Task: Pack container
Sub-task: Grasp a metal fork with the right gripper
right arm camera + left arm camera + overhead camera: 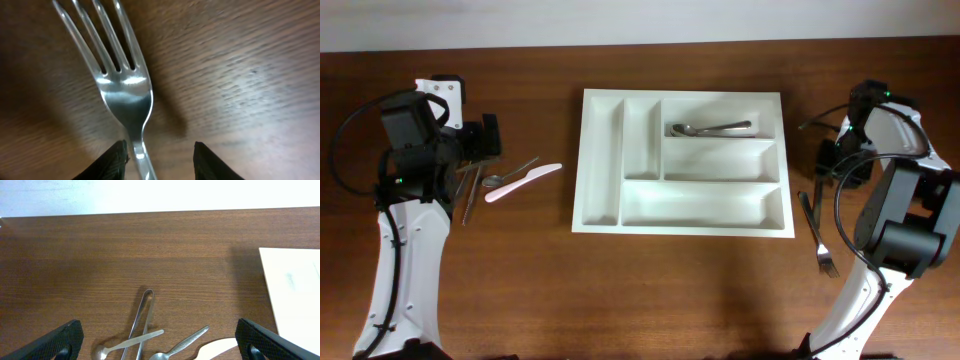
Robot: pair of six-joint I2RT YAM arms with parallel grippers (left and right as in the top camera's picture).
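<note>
The white tray [603,160] lies flat at the middle of the tabletop [720,290], a little nearer to the far edge than to the near one. It has two narrow compartments on its left part and three long ones on its right part. In the farthest long compartment lies a metal spoon [710,129], with its bowl to the left.

To the left of the tray, apart from it, a pale plastic knife [525,182] lies slanted. Just beside it are two small spoons [130,344] and thin metal tongs [468,192]. The left gripper [488,138] is above the tongs and a little behind these things. Its jaws are spread wide and hold nothing. In the left wrist view the utensils are seen between the two fingertips [65,340], and a corner of the tray is at the right.

Near the right edge, the right gripper [157,160] is low over the wood. Its jaws stand partly apart, one on each side of the neck of a fork [125,95]. On one side there is a clear gap, and I cannot tell if the other finger touches it.

The overhead view shows a fork on the tabletop [817,235] near the right edge, its prongs toward the near edge. I cannot tell if it is the same one.
</note>
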